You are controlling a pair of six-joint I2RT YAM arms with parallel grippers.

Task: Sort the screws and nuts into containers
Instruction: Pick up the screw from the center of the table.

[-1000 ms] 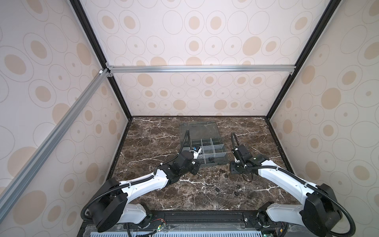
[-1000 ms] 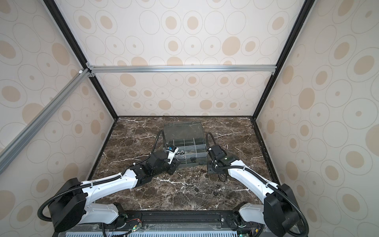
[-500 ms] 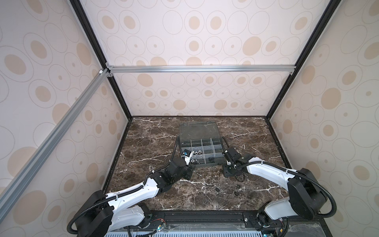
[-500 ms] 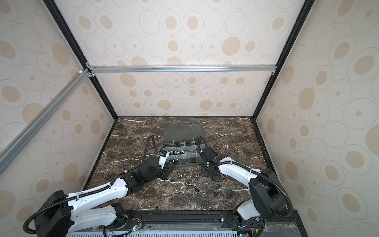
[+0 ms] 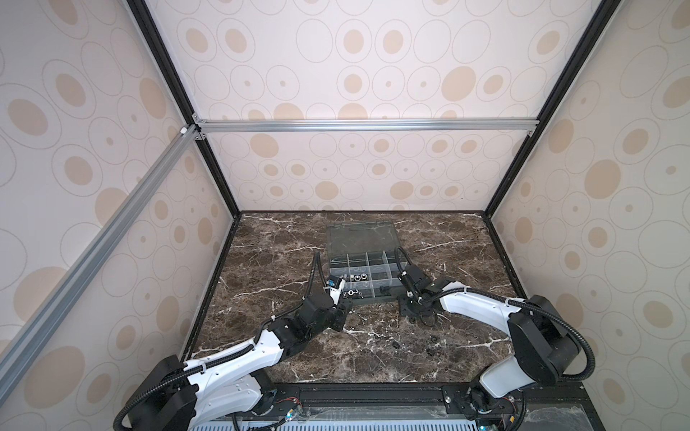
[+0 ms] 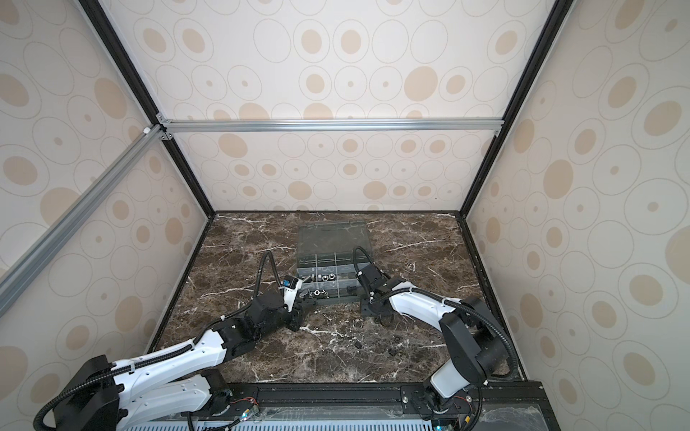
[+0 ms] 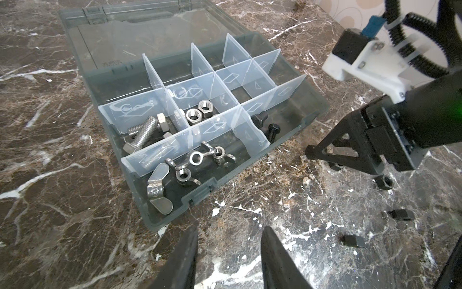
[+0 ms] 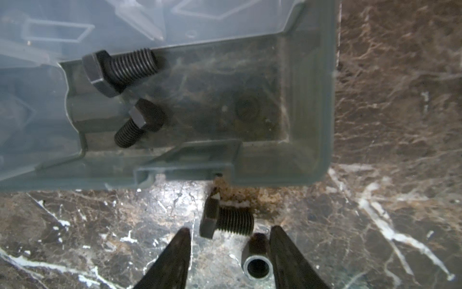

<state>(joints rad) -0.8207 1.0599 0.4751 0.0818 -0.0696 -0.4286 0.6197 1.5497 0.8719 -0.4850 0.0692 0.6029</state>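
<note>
This is a robotics lab test cell, a boxed enclosure of black frame posts (image 5: 175, 93) and aluminium extrusion bars (image 5: 366, 125), lined with circle-patterned wall panels (image 5: 373, 56). A white-and-black left arm (image 5: 231, 360) and right arm (image 5: 474, 302) sit on a black base rail (image 5: 373, 392) at the front edge of a dark marble-look tabletop (image 5: 283, 239).

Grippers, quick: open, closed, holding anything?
Left gripper: open, empty.
Right gripper: open, gripping nothing; black screw just ahead, black nut between the jaws, both loose.

From where I'm sitting: glossy brown veined marble tabletop (image 7: 75, 237), smooth translucent smoky-grey plastic organiser box (image 7: 200, 197), shiny silver metal wing nuts (image 7: 183, 174), matt black threaded hex bolt (image 8: 226, 221).
</note>
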